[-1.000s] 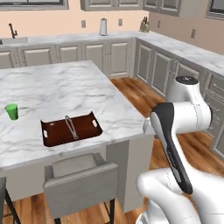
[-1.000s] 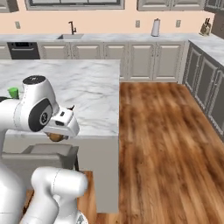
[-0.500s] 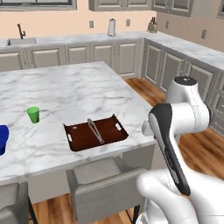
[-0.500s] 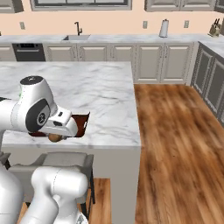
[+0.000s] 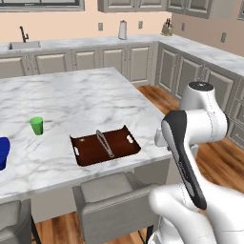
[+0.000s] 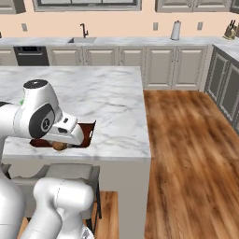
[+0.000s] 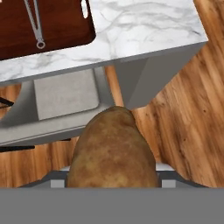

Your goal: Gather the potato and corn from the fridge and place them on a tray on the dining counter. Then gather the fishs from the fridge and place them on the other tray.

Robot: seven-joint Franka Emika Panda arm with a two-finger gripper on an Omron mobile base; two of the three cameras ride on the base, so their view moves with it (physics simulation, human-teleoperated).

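We see one potato (image 7: 113,151) in the hand view, a brown oval lump large in the lower middle of the picture, and the end effector grips it, its tips hidden under the lump. Behind it in that view lie the wood floor (image 7: 183,113), a grey padded stool (image 7: 65,94) and the edge of the dining desk (image 7: 144,33), so the potato hangs off the desk's edge, not over the tray. In the right base view we find the potato (image 6: 59,146) again as a small tan lump under the white hand, in front of the near edge of the desk (image 6: 116,107).

The left base view gives us what the others cut off: the whole brown tray (image 5: 106,145) lying near the desk's (image 5: 86,102) front edge with a long metal utensil in it. The hand view catches one corner of that tray (image 7: 57,26), and the right base view a dark strip of it (image 6: 87,135) behind the arm.

The left base view alone also gives us one green cup (image 5: 36,126) left of the brown tray, and one end of the blue tray (image 5: 3,151) at the picture's left edge. We count two stools there, one (image 5: 112,202) below the brown tray and a second (image 5: 12,219) at the lower left.
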